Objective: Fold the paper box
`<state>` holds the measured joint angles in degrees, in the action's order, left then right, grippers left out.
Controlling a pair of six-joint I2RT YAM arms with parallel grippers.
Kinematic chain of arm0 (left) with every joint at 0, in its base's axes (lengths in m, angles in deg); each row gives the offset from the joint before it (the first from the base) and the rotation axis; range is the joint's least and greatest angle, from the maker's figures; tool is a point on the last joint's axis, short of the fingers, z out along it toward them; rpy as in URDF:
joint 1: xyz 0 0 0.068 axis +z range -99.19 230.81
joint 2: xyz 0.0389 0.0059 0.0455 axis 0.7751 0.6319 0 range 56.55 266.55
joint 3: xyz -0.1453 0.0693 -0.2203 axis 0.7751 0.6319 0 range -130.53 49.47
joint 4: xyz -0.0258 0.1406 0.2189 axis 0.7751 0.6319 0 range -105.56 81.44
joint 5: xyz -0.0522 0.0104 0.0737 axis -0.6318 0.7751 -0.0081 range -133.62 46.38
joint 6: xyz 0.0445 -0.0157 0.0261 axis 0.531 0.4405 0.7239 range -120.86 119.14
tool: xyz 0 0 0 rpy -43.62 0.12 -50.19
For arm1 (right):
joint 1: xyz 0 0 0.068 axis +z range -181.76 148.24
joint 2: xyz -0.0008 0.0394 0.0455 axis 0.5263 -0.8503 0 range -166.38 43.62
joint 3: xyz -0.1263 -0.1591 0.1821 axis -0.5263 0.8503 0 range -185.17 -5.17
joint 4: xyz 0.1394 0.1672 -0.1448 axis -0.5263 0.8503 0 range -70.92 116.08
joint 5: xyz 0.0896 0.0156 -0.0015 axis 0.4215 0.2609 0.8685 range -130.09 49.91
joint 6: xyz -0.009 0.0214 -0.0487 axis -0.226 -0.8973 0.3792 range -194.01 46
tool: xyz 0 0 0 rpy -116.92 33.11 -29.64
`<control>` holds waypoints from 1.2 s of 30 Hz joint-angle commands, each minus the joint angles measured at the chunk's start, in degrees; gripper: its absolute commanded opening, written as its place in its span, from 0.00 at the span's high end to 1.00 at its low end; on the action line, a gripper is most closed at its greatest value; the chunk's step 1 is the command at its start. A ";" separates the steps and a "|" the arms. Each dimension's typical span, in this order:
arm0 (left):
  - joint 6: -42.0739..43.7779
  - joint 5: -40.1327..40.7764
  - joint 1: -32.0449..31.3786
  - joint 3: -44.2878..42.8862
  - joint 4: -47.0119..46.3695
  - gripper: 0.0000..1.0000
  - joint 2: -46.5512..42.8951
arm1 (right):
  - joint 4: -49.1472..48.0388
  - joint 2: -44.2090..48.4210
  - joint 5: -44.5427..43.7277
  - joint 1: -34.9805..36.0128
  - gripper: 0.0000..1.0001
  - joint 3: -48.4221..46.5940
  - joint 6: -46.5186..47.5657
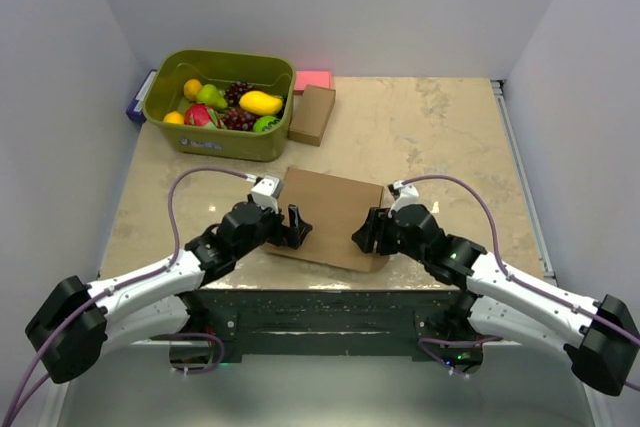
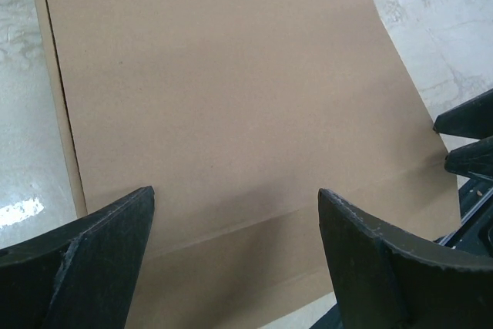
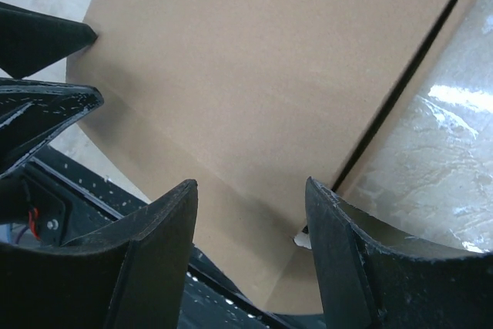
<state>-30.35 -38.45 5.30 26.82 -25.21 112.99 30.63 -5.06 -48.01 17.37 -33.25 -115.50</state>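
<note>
Paper box [image 1: 335, 215] flat; green bin [image 1: 215, 143] full of fruit [image 1: 260, 102]

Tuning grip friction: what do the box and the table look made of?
The box looks like plain brown cardboard, matte: dull even face, pressed crease line. The table looks glossy, pale and marble-patterned, with bright reflections; stone or laminate, cannot tell.

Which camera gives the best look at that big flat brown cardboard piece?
The top external view: only there is the whole paper box seen, flat between the left gripper and the right gripper. The left wrist view shows most of its top with a crease, cropped; the right wrist view shows part of the surface and one edge.
</note>
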 commanded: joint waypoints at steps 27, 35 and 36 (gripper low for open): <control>5.06 3.55 1.74 -7.67 2.89 0.14 -0.55 | 6.29 0.35 -4.40 -3.94 0.36 -4.89 1.59; 4.54 -1.21 3.33 -3.37 -2.04 0.19 2.96 | 1.46 -2.02 0.71 -7.90 0.54 0.56 1.33; 4.27 -1.48 3.33 -3.01 -2.91 0.18 3.75 | 1.11 -2.37 0.98 -7.90 0.56 1.44 1.24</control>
<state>-26.72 -37.71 8.42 21.77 -24.44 114.72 34.33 -6.53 -49.15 9.69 -33.93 -114.60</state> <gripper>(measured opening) 0.812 0.468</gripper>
